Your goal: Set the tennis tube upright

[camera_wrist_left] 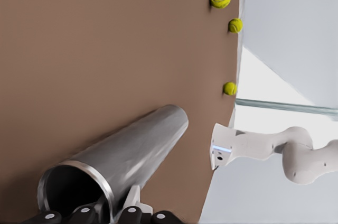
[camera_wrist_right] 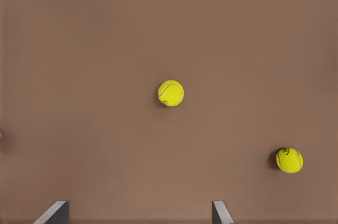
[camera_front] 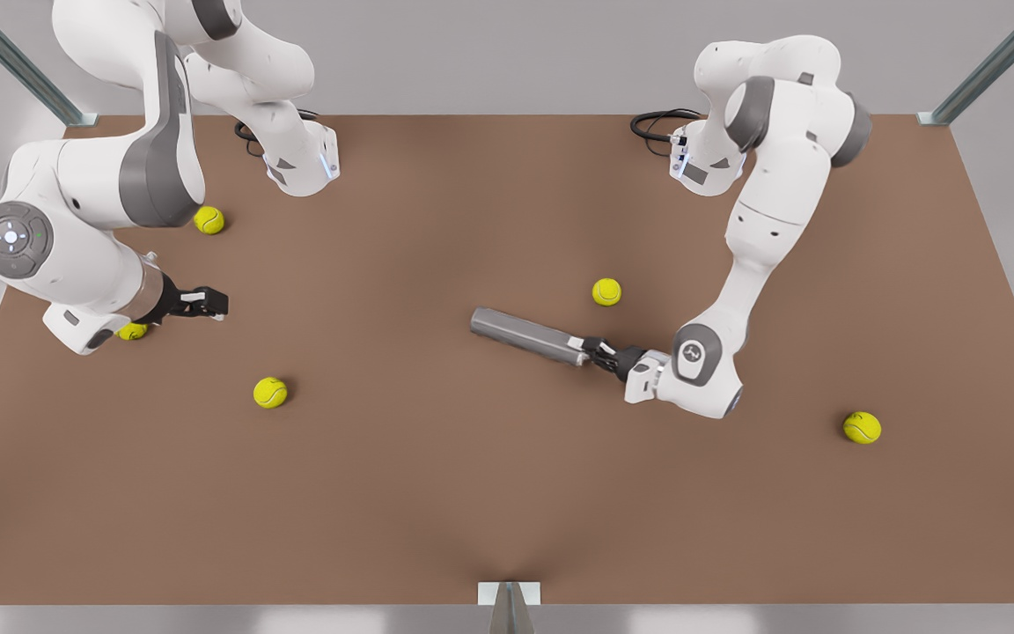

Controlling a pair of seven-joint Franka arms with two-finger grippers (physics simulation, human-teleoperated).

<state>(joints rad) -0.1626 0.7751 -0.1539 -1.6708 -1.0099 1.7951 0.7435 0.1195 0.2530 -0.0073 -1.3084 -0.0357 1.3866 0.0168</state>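
Your tennis tube (camera_front: 529,335) lies on its side near the middle of the table (camera_front: 507,493), with the left tool (camera_front: 593,350) pinching the rim of its open dark end (camera_wrist_left: 63,195) — the end toward the front view's right. Your right tool (camera_front: 212,304) waits well apart at the front view's left, fingers spread — tennis balls (camera_front: 270,392) lie scattered around.

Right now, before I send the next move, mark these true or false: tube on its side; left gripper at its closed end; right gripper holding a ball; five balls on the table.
1. The tube lies on its side. True.
2. The left gripper is at its closed end. False: it grips the rim of the hollow end.
3. The right gripper holds a ball. False: it is open and holds nothing.
4. Five balls lie on the table. True.
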